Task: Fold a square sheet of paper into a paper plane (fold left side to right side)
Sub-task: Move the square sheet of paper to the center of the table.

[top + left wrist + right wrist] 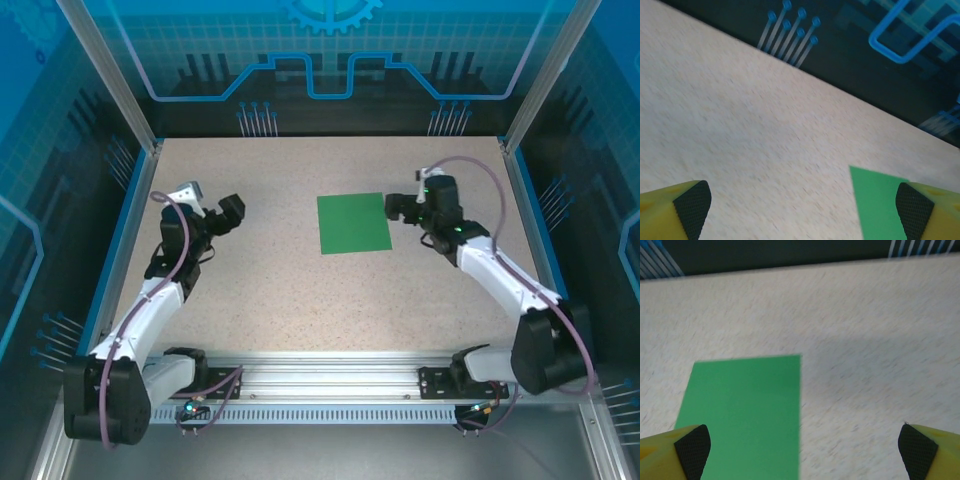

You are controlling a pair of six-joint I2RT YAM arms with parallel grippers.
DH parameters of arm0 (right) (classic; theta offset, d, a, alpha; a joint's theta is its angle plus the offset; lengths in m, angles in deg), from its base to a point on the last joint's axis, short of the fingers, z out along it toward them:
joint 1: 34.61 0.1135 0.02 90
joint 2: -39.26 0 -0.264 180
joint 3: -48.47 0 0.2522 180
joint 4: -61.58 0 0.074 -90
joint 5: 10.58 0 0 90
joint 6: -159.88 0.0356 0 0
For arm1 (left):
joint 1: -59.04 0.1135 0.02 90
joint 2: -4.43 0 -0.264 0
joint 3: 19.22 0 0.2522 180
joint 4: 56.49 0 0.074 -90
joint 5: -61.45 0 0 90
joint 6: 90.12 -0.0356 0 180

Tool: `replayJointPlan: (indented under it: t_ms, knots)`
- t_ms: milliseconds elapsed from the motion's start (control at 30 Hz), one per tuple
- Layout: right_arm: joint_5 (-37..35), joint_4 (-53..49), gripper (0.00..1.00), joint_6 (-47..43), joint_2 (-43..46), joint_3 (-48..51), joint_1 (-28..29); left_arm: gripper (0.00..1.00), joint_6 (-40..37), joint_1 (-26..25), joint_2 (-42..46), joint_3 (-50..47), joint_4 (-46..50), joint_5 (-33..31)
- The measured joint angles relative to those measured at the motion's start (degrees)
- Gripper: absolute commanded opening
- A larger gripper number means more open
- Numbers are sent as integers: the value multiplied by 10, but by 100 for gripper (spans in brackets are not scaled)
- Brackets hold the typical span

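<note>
**Top external view:** the square sheet of paper (353,223) is seen lying flat and unfolded on the speckled table (270,300), slightly right of centre. Its sides are nearly equal, so no long axis can be made out. The outline is turned slightly, with the near edge shifted a little to the right of the far edge. The left gripper (232,211) is held well apart from the sheet, directed toward it, with nothing grasped. The right gripper (393,207) is placed just beside the sheet's right edge, near its far corner; whether contact is made cannot be told. **Left wrist view:** the yellow fingers with black pads (692,207) are spread to opposite lower corners of the frame, with bare table between them. One corner of the green sheet is seen next to the finger at the right of the frame, and the dark back wall (865,65) lies beyond. **Right wrist view:** the jaws are likewise spread wide and empty. The sheet reaches under the finger at the left of the frame, and its straight right edge runs away from the camera about midway between the fingers.
</note>
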Motion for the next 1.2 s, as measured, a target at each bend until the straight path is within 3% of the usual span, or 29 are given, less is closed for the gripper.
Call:
replayJointPlan:
  t_ms: [233,600,900,1200]
  knots:
    - [-32,-115,100,49,-208,-169,106,99,41,-99,-9,-1,42,28]
    - [-37,-195,100,87,-424,-360,119,99,50,-133,-44,3,68,31]
    - [-36,-243,100,130,-480,-396,119,99,50,-137,-59,17,78,31]
    - [-39,-231,100,182,-452,-347,130,99,50,-137,-64,26,89,31]
